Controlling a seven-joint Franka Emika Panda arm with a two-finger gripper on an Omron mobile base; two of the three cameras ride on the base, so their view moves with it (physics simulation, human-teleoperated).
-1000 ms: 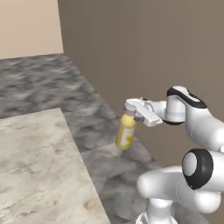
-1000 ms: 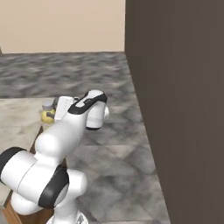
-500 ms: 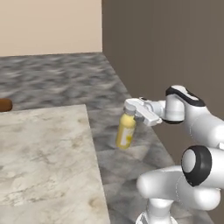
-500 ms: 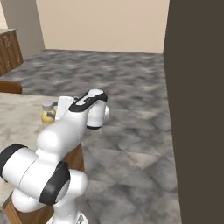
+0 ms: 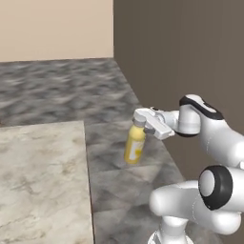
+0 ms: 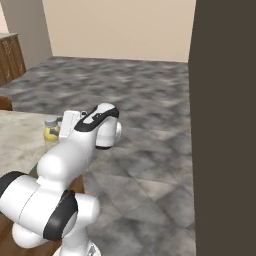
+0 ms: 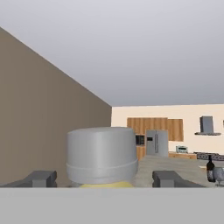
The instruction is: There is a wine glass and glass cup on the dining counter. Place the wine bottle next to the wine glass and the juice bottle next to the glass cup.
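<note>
one juice bottle (image 5: 135, 145), one wine bottle (image 7: 210, 166), one dining counter (image 5: 40, 186)

No writing can be read anywhere. The juice bottle (image 5: 135, 145) carries a pale patch on its yellow side (perhaps a label, too blurred to make out), and its cap (image 7: 101, 154) is plain, without letters, numbers or any brand mark.

**Juice bottle at the bench edge**

The juice bottle (image 6: 51, 131) stands upright with its pale cap up, over the marbled bench (image 6: 20, 145), partly hidden behind the white arm. A dark wall panel (image 6: 225, 125) rises at right.
</note>
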